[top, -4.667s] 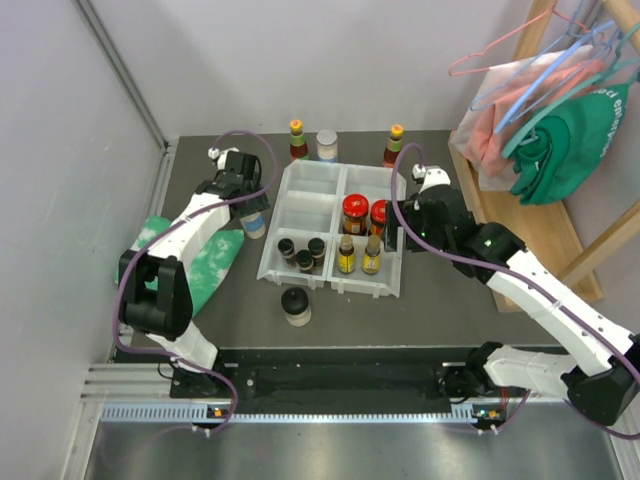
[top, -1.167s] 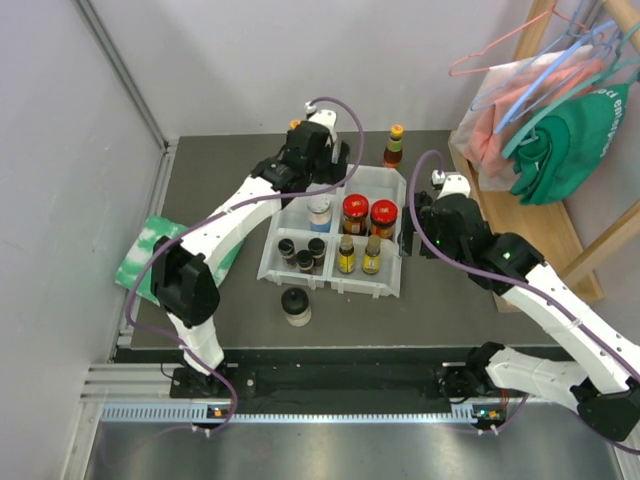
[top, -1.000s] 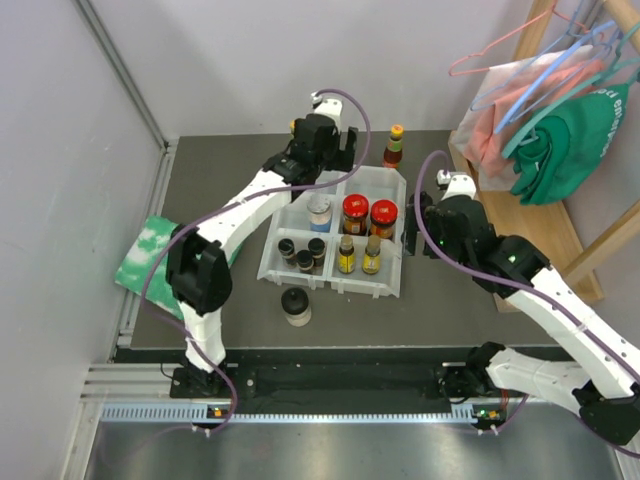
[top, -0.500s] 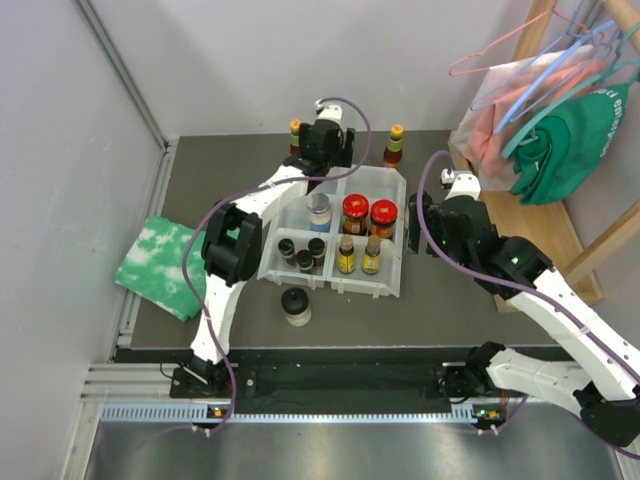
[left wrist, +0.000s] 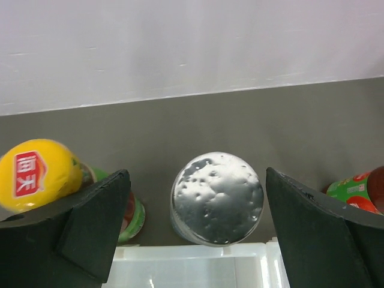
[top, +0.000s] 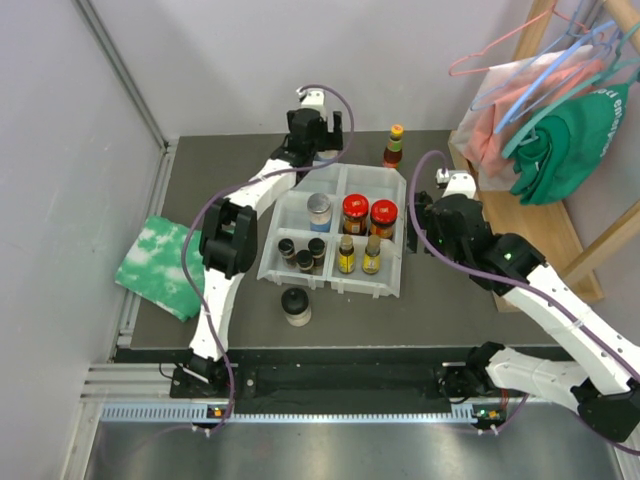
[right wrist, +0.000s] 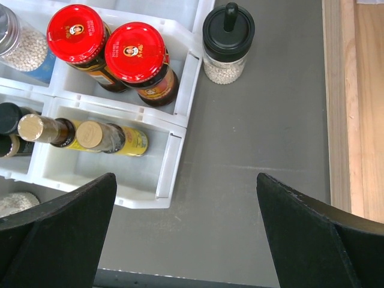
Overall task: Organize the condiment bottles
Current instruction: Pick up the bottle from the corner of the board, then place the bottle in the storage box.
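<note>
Both claws gape open, holding nothing. The left claw point(left wrist: 198, 216) straddles a silver-lidded jar point(left wrist: 217, 198) just behind the white tray point(top: 375, 182). Closing there, its finger could topple the neighbouring yellow-capped bottle point(left wrist: 39, 174). The right claw point(right wrist: 186, 228) hovers over the tray's right edge. Counted: two red-lidded jars point(right wrist: 133, 51), two slender bottles point(right wrist: 111, 137), three tiny dark jars point(top: 303, 250), two black-capped jars point(right wrist: 228, 36), two silver-lidded, two yellow-capped.

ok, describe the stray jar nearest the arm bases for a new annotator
Find the white compartmented tray mid-table. Just outside its near edge, one squat jar stands alone. Its wide black lid and pale contents set it apart from the tiny dark jars inside the tray.
</note>
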### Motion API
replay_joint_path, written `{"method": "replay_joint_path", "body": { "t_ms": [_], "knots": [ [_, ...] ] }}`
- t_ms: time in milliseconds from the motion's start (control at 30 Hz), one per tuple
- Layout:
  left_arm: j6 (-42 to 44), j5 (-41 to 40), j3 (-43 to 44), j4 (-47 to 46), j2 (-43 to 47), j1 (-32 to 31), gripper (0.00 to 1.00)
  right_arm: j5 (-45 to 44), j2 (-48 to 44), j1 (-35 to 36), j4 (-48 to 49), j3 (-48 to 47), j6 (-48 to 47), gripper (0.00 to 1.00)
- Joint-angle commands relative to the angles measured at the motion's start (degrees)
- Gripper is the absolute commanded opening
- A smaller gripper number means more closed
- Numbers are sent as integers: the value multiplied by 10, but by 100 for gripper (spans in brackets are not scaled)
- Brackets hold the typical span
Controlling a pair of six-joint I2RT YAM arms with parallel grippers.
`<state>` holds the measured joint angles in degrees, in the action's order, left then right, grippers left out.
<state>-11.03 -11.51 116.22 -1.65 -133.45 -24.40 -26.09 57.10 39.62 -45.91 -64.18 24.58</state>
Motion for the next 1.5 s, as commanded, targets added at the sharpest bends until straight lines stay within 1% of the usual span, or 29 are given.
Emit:
{"method": "replay_joint_path", "body": {
  "t_ms": [0,233,267,367,400,500,533,600,633,700,733,967,1200,1333,1433,1467],
  "knots": [
    [-4,39,29,-35,-16,1,99,-12,3,-1,4,-17,-7,99],
    [-10,40,27,-34,-30,0,99,-12,11,-2,8,-13,-7,99],
    [-10,40,25,-32,-31,0,97,-11,13,-2,11,-13,-8,99],
    [-12,40,25,-34,-32,0,79,-11,13,-3,11,-11,-9,99],
    [-11,40,25,-35,-30,0,70,-10,13,-3,12,-10,-8,99],
    [-10,43,24,-37,-25,-1,51,-10,12,-3,13,-7,-10,99],
    [-9,46,24,-37,-23,-1,38,-10,11,-2,13,-6,-10,99],
    [-7,50,24,-37,-18,-2,26,-8,11,-3,14,-4,-10,99],
    [-5,53,24,-38,-16,-3,14,-9,11,-4,14,-4,-10,99],
    [0,52,24,-36,-9,-6,3,-8,10,-4,16,-4,-11,99],
    [1,52,24,-35,-6,-9,0,-10,10,-4,16,-3,-11,99],
    [14,29,25,-47,42,-28,0,-10,6,-7,19,-3,-12,99],
    [13,24,24,-62,105,-35,0,-1,3,-6,20,-5,-7,99],
    [15,7,13,-47,142,-39,0,2,1,-6,18,-6,-3,99],
    [1,-11,-27,-20,194,-42,0,2,-1,-6,18,-7,-1,99],
    [-14,-11,-44,14,227,-42,0,2,-2,-7,17,-7,-1,99]
  ]
}}
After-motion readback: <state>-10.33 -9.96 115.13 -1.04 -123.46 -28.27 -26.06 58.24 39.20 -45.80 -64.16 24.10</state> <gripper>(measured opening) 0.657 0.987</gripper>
